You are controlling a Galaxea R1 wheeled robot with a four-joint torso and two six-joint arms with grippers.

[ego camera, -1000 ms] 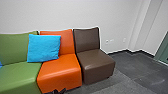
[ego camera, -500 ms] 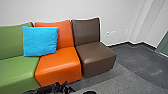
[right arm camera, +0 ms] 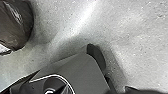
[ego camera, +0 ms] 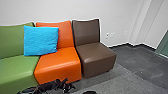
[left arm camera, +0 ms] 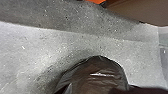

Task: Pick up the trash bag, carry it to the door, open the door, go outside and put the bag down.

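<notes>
The left gripper (ego camera: 67,86) is before the front edge of the orange chair (ego camera: 60,62), near the dark trash bag (left arm camera: 100,72); either gripper's state I cannot tell.

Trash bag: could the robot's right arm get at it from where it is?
Probably yes: in the right wrist view the bag shows off to one side, its facing side uncovered, with pale floor and no obstacle between it and the arm's dark plate. I can't judge the arm's full reach.
</notes>
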